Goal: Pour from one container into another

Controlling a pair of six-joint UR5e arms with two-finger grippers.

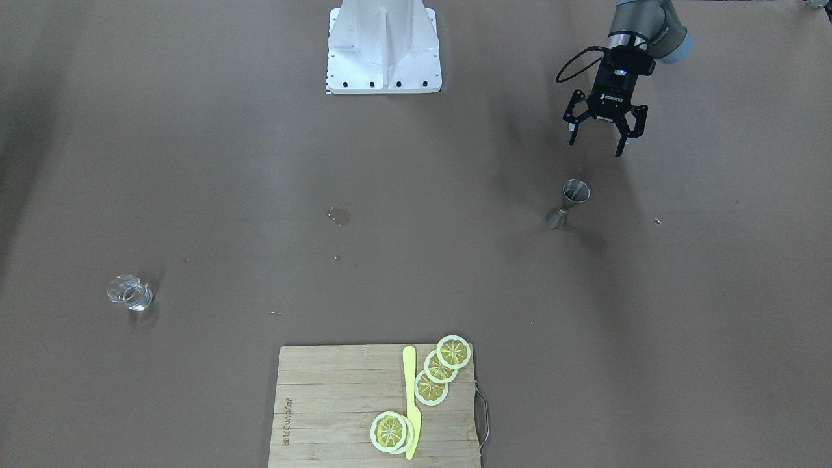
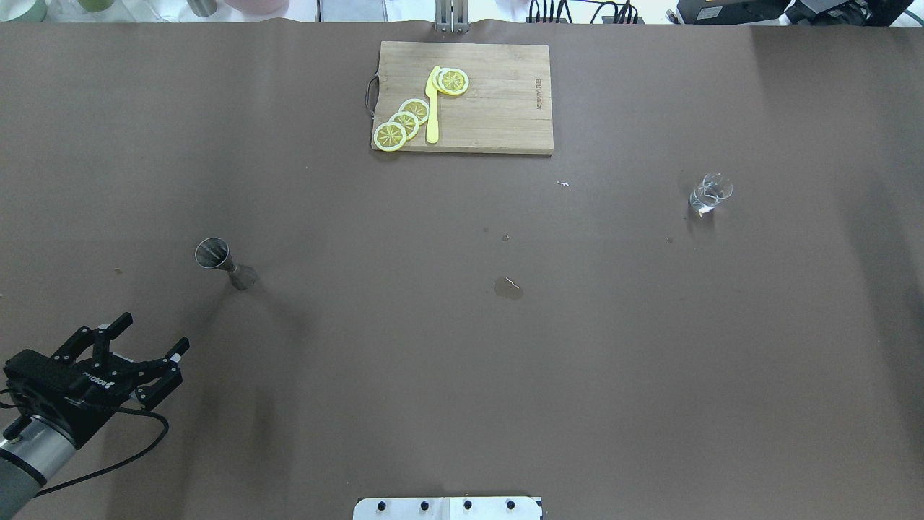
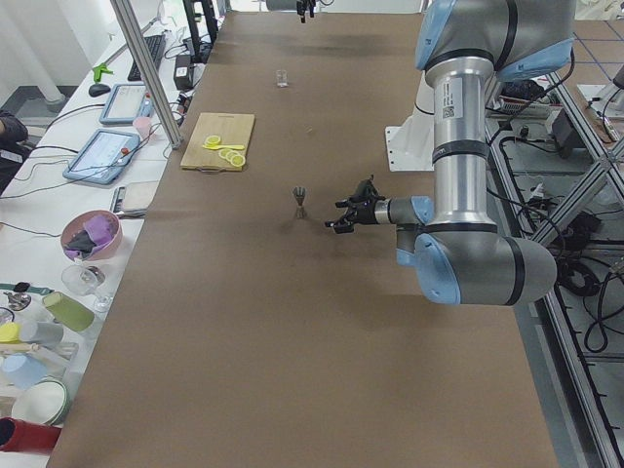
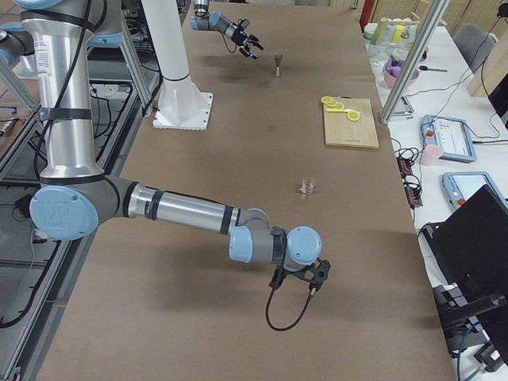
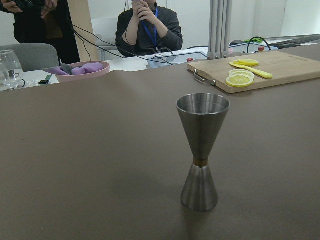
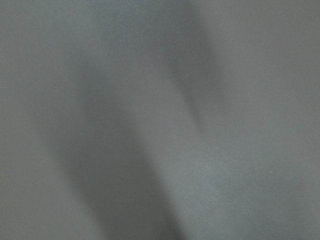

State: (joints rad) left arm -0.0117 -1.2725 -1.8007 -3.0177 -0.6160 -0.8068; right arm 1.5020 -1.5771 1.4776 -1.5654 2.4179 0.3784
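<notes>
the left gripper point(image 2: 155, 331) is hovering, jaws spread, with the jigger point(image 2: 224, 263) standing upright at its one o'clock. the glass cup point(image 2: 709, 192) is sitting well apart at three o'clock. the right gripper point(image 4: 313, 278) is showing too little to tell its jaws.

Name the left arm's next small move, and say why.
Probably advance the left end effector toward the jigger: it hangs open and empty short of the jigger, which stands upright and untouched, roughly centred in the left wrist view.
</notes>
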